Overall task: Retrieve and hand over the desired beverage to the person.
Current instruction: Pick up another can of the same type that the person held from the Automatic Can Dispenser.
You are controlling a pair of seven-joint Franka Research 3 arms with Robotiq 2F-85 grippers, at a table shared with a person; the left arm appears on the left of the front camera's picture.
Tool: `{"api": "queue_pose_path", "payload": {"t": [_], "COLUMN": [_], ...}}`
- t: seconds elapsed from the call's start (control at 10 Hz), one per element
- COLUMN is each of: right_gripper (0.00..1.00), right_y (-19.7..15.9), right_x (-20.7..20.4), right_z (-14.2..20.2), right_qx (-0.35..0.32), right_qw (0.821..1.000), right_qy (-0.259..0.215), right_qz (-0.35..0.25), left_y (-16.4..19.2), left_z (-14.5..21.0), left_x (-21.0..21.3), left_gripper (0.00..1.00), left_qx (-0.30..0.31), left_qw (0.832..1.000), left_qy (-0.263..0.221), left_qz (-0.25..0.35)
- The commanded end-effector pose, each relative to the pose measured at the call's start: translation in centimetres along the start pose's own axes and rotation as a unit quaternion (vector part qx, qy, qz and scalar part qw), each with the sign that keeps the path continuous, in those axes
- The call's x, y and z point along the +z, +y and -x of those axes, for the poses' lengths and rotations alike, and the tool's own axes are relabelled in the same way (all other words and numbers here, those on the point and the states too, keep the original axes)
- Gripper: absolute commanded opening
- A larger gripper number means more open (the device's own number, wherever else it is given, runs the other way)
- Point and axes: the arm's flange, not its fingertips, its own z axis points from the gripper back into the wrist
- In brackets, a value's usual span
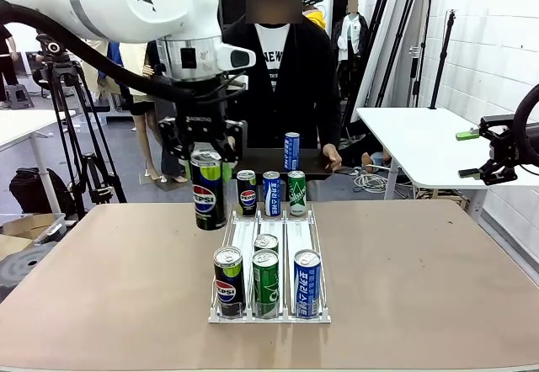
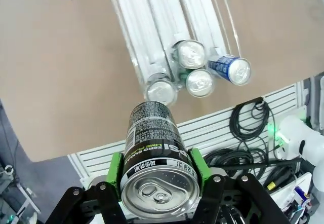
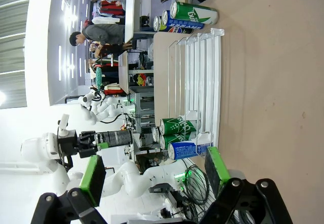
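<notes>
My left gripper (image 1: 206,149) is shut on a black Pepsi can (image 1: 207,188) and holds it upright above the table, just left of the white wire rack (image 1: 240,231). In the left wrist view the green pads (image 2: 116,168) clamp the can (image 2: 151,138) on both sides, with the rack's near cans (image 2: 198,82) above it in the picture. The person (image 1: 282,77) stands at the far side in a black jacket, one hand (image 1: 331,158) resting by a black tray. My right gripper (image 1: 469,154) hangs open and empty at the right edge, seen as two spread pads (image 3: 93,179) in the right wrist view.
The rack holds Pepsi (image 1: 228,281), green (image 1: 265,284) and blue (image 1: 307,284) cans at the near end, and three more (image 1: 271,193) stand at its far end. A blue can (image 1: 291,151) stands on the black tray (image 1: 261,163). Bare tabletop lies on both sides.
</notes>
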Motion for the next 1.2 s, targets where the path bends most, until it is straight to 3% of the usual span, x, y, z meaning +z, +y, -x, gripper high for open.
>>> {"api": "queue_pose_path", "payload": {"t": [0.0,0.6,0.8,1.1], "right_gripper": [1.00,1.00,1.00,1.00], "right_y": [0.0,0.0,0.0,0.0], "right_x": [-0.1,-0.1,-0.1,-0.1], "right_z": [0.0,0.0,0.0,0.0], "right_qx": [0.004,0.004,0.004,0.004], "right_qw": [1.000,1.000,1.000,1.000], "right_qy": [-0.001,-0.001,-0.001,-0.001], "right_qz": [0.005,0.005,0.005,0.005], "left_y": [3.4,17.0,22.0,26.3], "left_z": [-2.0,-0.2,-0.4,-0.5], "left_x": [2.3,7.8,6.2,3.7], "left_gripper": [0.00,0.00,0.00,0.00], "left_qx": [0.012,0.002,0.009,-0.004], "left_qw": [1.000,1.000,1.000,0.999], "left_qy": [0.013,-0.005,-0.005,-0.043], "left_qz": [-0.016,-0.004,0.005,0.012]}}
